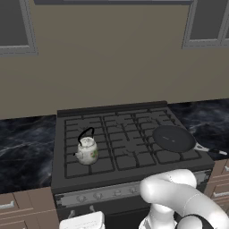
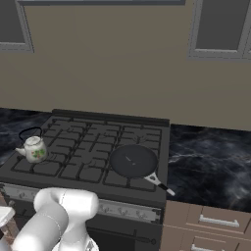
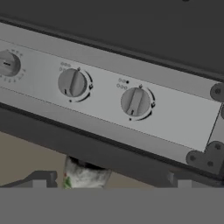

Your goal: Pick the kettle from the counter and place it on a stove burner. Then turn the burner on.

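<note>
Kettle (image 1: 86,150) on front-left stove burner (image 1: 85,157) — gripper (image 3: 111,181) tips barely visible, spread wide, holding nothing

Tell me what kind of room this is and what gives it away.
Most likely a home kitchen. A black gas stove with six grated burners holds a kettle and a frying pan, and dark marble counter over brown drawers runs along both sides.
</note>
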Motion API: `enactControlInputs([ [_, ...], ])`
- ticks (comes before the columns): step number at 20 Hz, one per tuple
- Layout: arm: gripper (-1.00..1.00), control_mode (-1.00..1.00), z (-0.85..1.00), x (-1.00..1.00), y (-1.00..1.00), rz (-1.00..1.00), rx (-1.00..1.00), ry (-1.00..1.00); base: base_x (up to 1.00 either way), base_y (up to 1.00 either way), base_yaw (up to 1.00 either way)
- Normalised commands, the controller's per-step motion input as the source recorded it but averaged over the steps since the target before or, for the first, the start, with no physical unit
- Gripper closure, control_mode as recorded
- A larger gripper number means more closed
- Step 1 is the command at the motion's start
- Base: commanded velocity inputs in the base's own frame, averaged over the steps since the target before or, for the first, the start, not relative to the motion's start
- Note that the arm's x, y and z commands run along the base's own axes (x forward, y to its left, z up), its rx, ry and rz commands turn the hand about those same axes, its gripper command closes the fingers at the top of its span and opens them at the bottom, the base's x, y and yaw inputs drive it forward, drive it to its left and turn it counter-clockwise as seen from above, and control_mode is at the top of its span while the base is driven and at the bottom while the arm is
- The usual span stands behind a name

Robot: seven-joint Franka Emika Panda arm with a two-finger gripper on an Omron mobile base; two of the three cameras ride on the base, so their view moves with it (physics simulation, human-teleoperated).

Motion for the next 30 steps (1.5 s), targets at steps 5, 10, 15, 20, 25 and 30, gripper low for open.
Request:
enactControlInputs([
  [5,-1.00,-1.00,-0.17,0.22,0.00,0.00,0.00,-0.01,0.00,0.00,0.00],
  [10,-1.00,-1.00,-0.20,0.19,0.00,0.00,0.00,-0.02,0.00,0.00,0.00],
  [15,-1.00,-1.00,-0.22,0.22,0.00,0.00,0.00,-0.02,0.00,0.00,0.00],
  [20,-1.00,-1.00,-0.19,0.23,0.00,0.00,0.00,-0.03,0.00,0.00,0.00],
  [25,-1.00,-1.00,-0.20,0.22,0.01,0.00,0.00,-0.03,0.00,0.00,0.00],
  [30,-1.00,-1.00,-0.19,0.20,0.08,0.00,0.00,-0.03,0.00,0.00,0.00],
])
